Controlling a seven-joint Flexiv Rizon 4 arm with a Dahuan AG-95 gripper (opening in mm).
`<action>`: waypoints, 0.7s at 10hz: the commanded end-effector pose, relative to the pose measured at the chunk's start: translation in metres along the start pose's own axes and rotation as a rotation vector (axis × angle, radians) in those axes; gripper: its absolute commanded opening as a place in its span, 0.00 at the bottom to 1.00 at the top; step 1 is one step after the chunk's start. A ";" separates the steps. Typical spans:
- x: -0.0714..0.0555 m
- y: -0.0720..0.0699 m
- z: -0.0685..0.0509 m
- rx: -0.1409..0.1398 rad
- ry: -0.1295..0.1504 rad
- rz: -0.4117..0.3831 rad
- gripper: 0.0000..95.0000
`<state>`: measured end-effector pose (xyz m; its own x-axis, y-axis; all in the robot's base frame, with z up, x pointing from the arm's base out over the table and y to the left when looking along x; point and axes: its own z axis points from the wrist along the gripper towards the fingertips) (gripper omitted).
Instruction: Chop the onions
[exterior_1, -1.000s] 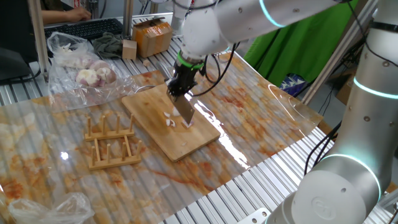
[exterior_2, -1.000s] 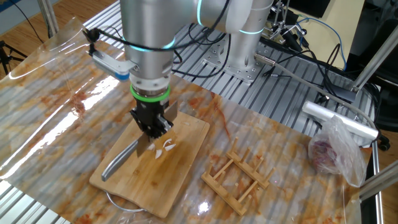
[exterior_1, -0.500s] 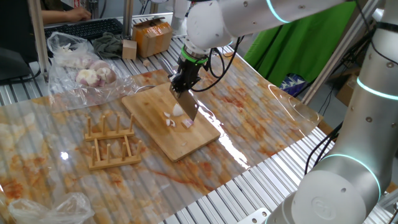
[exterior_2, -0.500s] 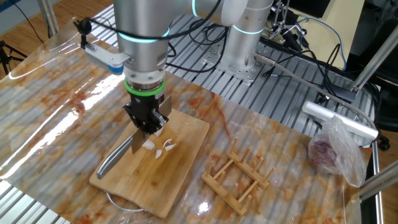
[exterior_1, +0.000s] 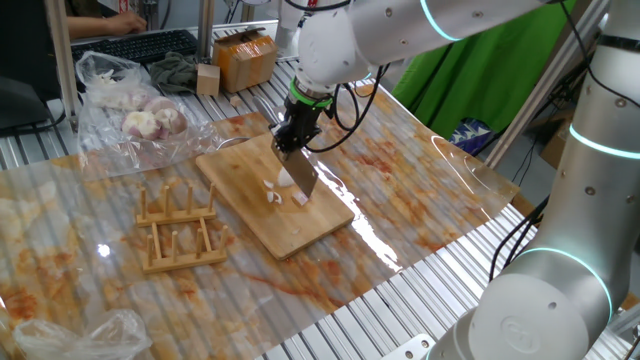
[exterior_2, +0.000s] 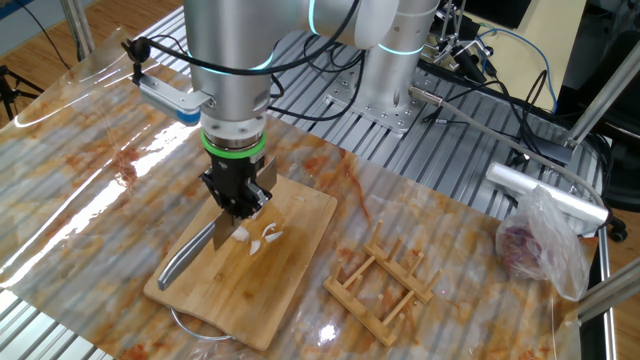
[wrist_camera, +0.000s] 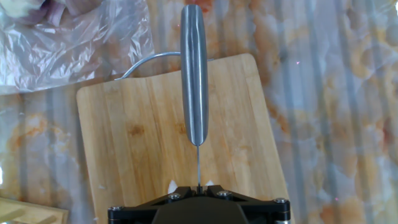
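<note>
In one fixed view, the black two-finger hand (exterior_1: 291, 139) of the silver robot arm is clenched on the spine of a steel knife with a broad blade (exterior_1: 300, 176). The blade hangs over the rectangular bamboo cutting board (exterior_1: 250, 200), and its lower edge is at the small white onion pieces (exterior_1: 283, 192) that lie near the middle of the board. A clear plastic bag with whole pinkish bulbs (exterior_1: 130, 105) lies close to the board on the striped surface (exterior_1: 420, 190), and a small wooden rack (exterior_1: 180, 230) stands just beside the board.

In the other fixed view, the hand (exterior_2: 238, 205) holds the knife (exterior_2: 195, 252) so that the metal handle slopes down toward the near edge of the board (exterior_2: 300, 270). The onion pieces (exterior_2: 260, 237) lie just beside the blade, on the side toward the rack (exterior_2: 385, 280).

In the hand view, the knife (wrist_camera: 194, 74) is seen along its spine, with the board (wrist_camera: 137, 137) below it. Two white bits show at either side of the blade close to the hand; the rest is hidden.

In my judgement the glossy pieces can slip sideways under the blade, so the cut may miss them or push them off the board. The blade can also turn in the narrow grip if it presses hard on the wood.
</note>
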<state>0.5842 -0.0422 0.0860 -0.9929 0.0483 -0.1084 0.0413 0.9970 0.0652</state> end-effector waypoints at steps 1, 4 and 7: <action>-0.001 -0.001 0.002 0.001 -0.003 -0.003 0.00; 0.000 -0.002 0.009 -0.001 -0.007 -0.001 0.00; 0.004 -0.004 0.030 -0.002 -0.022 0.001 0.00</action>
<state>0.5838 -0.0435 0.0559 -0.9906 0.0509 -0.1272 0.0425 0.9968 0.0675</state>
